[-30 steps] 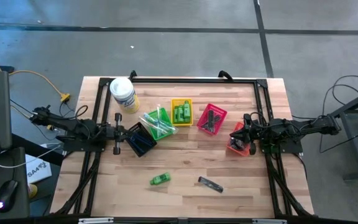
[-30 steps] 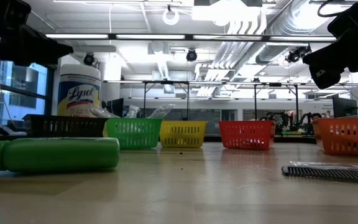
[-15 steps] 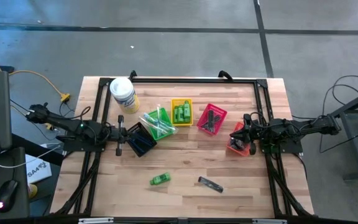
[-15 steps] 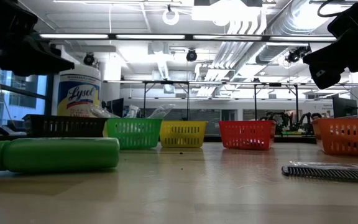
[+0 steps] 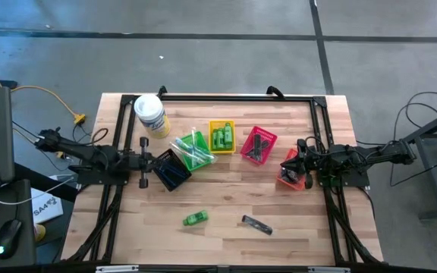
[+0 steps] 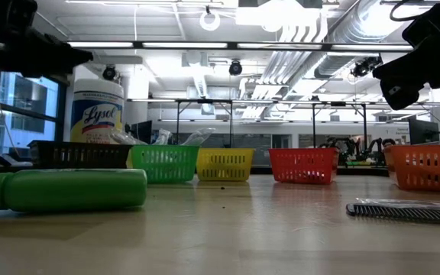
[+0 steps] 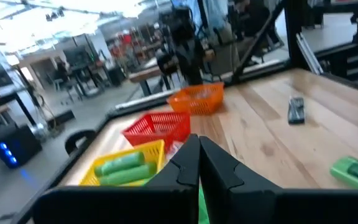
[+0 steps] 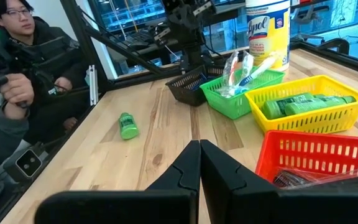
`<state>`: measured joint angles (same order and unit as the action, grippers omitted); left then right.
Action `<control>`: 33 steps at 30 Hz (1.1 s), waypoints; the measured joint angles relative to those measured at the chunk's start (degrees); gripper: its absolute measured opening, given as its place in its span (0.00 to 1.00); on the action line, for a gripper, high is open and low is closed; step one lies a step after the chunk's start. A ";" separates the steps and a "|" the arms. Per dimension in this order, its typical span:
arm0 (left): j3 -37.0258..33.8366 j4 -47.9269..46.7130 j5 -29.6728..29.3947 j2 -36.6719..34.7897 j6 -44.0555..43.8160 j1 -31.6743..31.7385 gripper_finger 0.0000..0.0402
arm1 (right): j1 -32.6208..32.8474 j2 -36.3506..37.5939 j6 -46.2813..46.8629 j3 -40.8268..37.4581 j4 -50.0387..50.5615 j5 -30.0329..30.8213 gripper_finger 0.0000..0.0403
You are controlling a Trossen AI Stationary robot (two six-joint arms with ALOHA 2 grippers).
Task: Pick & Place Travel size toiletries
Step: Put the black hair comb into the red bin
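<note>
A bright green mini bottle (image 5: 195, 218) and a black comb (image 5: 256, 224) lie flat on the wooden table near its front edge. More green bottles lie in the yellow basket (image 5: 221, 136). Clear tubes stick out of the green basket (image 5: 193, 150), and dark items lie in the red basket (image 5: 258, 144). My left gripper (image 5: 155, 161) is shut and level at the table's left, beside the black basket (image 5: 171, 171). My right gripper (image 5: 297, 164) is shut at the table's right, above the orange basket (image 5: 288, 173). Neither holds anything (image 7: 199, 163) (image 8: 199, 165).
A big white tub with a yellow label (image 5: 150, 115) stands at the far left. A black frame (image 5: 234, 97) runs along the table's far edge and down both sides. A person (image 8: 23, 56) sits beyond the table's near edge. Bare wood lies between the baskets and the front edge.
</note>
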<state>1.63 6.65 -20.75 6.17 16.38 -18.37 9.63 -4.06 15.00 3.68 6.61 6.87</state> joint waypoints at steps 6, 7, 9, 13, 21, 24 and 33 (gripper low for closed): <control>0.09 -0.40 0.13 -5.92 4.01 0.03 0.00 | 0.00 0.01 -0.31 0.00 0.02 -0.40 0.01; 0.17 -0.71 0.37 -5.80 4.54 0.04 0.00 | 0.00 -0.01 -0.58 0.00 0.02 -0.42 0.01; 0.28 -0.90 0.77 -5.75 4.99 0.04 0.00 | 0.00 0.01 -0.92 0.00 0.02 -0.41 0.01; 0.31 -0.37 -2.29 -5.81 4.95 0.04 0.00 | 0.00 -0.01 -1.09 0.00 0.02 -0.44 0.01; 0.37 -2.25 -2.20 -5.81 5.43 0.04 0.00 | 0.00 0.01 -1.09 0.00 0.02 -0.87 0.01; 0.39 -3.82 -2.05 -5.81 4.94 0.02 0.00 | 0.00 0.01 -1.09 0.00 0.03 -0.87 0.01; 0.44 -3.77 -0.52 -5.81 4.36 0.02 0.00 | 0.00 0.01 -1.11 0.00 0.04 -0.99 0.01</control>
<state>2.07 2.88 -21.28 0.36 20.73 -18.35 9.63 -4.05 13.90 3.68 6.66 5.89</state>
